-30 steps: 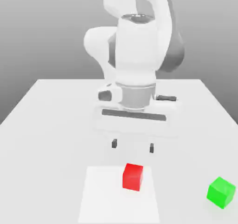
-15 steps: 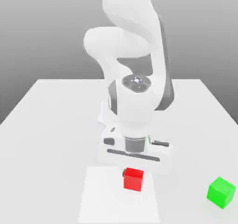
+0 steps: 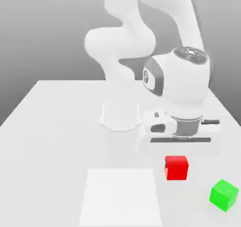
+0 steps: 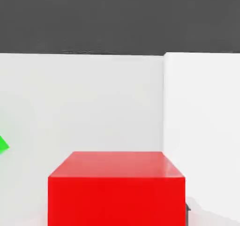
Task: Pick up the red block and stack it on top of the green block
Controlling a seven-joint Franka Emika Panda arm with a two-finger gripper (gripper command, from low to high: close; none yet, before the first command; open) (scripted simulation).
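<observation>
One red block [image 3: 176,168] hangs gripped (apparently lifted) under the tool [image 3: 178,151].

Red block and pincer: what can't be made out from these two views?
- Exterior view: pincer fingertips are hidden behind the hand's body and the red block, so contact with the block can't be seen.
- Hand view: red block is cut off by the frame edge.
- Hand view: green block is a corner only, cropped by the frame edge.

We find no legible text, label, brand, number or sign on any surface, apart from a round logo-like mark on the arm shell. The table [image 3: 56,127], the red block [image 3: 177,168] and the green block [image 3: 224,194] all present plain, unmarked faces.
</observation>
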